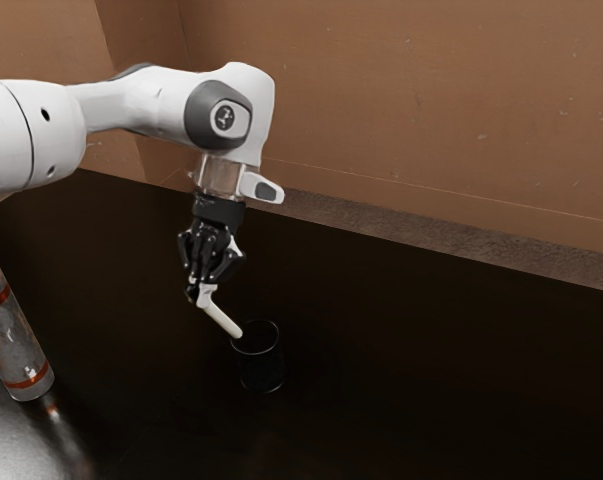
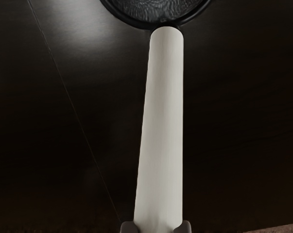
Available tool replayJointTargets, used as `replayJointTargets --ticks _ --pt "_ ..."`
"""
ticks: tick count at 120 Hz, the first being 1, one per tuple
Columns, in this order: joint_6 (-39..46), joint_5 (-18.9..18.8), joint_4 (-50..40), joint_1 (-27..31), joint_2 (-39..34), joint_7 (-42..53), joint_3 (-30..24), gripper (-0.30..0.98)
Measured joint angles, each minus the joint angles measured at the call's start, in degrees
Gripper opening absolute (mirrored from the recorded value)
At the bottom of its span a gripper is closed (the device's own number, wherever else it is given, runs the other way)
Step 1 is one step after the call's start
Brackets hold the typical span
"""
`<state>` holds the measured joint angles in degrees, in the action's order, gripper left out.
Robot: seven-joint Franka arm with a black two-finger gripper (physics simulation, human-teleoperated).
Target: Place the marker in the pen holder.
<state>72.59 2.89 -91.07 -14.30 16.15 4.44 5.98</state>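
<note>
In the exterior view my gripper (image 1: 203, 294) is shut on the white marker (image 1: 223, 320), which slants down toward the exterior view's right. Its free end is at the near-left rim of the dark pen holder (image 1: 262, 372), which stands upright on the table. In the wrist view my gripper (image 2: 156, 227) has a fingertip on each side of the marker (image 2: 162, 121). The marker's far end overlaps the rim of the pen holder (image 2: 131, 20); whether it touches the rim I cannot tell.
A silver can with orange bands (image 1: 16, 335) stands on the dark table (image 1: 411, 380) at the exterior view's left edge. Brown walls (image 1: 401, 100) rise behind the table.
</note>
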Motion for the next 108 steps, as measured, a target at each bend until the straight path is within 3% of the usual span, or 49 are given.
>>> replayJointTargets --ticks 65,88,98,108 --pt "-0.9 -1.0 9.2 -0.1 12.6 -4.2 -0.2 -0.1" --pt "-0.4 -0.4 9.5 -0.1 12.1 -4.9 -0.1 0.31" --pt "2.8 -2.1 8.7 1.2 4.1 -4.3 0.4 0.42" --pt "9.2 -4.3 4.4 6.5 -6.0 -2.4 0.8 0.5"
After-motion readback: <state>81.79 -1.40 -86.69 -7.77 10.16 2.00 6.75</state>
